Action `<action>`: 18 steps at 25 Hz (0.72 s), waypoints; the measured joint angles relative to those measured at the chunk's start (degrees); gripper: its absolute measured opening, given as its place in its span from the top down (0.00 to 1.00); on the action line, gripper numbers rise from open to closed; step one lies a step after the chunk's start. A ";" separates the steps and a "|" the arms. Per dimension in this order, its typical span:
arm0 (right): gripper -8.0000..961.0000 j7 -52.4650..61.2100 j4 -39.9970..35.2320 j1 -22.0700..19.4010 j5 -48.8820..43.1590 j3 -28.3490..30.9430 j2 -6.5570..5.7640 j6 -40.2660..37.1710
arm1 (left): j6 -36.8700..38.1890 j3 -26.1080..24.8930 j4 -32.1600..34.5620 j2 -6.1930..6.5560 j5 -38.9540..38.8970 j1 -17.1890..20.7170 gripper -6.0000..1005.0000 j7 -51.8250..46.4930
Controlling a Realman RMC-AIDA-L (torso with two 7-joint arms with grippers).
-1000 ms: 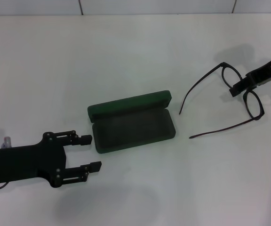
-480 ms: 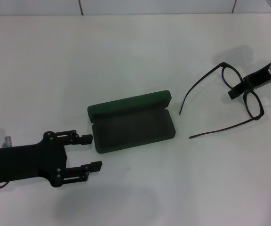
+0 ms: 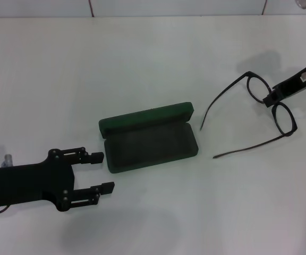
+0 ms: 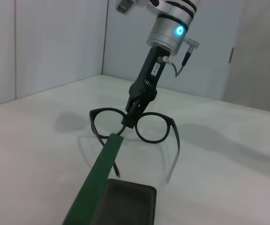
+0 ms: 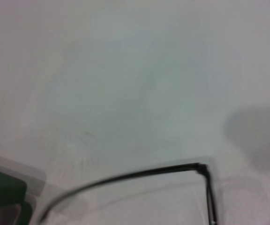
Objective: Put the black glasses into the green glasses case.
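The green glasses case lies open in the middle of the white table, lid folded back on the far side. The black glasses are at the far right, temple arms spread toward the case. My right gripper is closing on their bridge. In the left wrist view the right gripper is closing on the glasses' bridge, just above the table, beyond the case lid. My left gripper is open and empty, left of and nearer than the case. The right wrist view shows one temple arm.
The white table stretches around the case. A tiled wall edge runs along the far side. A corner of the case shows in the right wrist view.
The right gripper has moved the glasses a little. The left arm and the case have not moved.
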 joint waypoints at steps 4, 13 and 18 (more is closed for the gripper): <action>0.76 -0.11 -0.58 -0.24 -0.26 0.00 -0.06 0.01 | 0.00 0.00 -0.01 0.08 -0.01 -0.08 0.38 -0.08; 0.90 -0.13 -1.68 -0.65 -1.04 0.37 -1.11 -1.31 | 0.00 0.02 -0.01 0.10 -0.11 0.08 0.39 -0.14; 0.90 -1.09 -5.86 -4.16 -1.40 4.01 -3.36 -4.83 | 0.15 -0.15 -0.01 0.03 -0.71 0.33 0.40 -0.21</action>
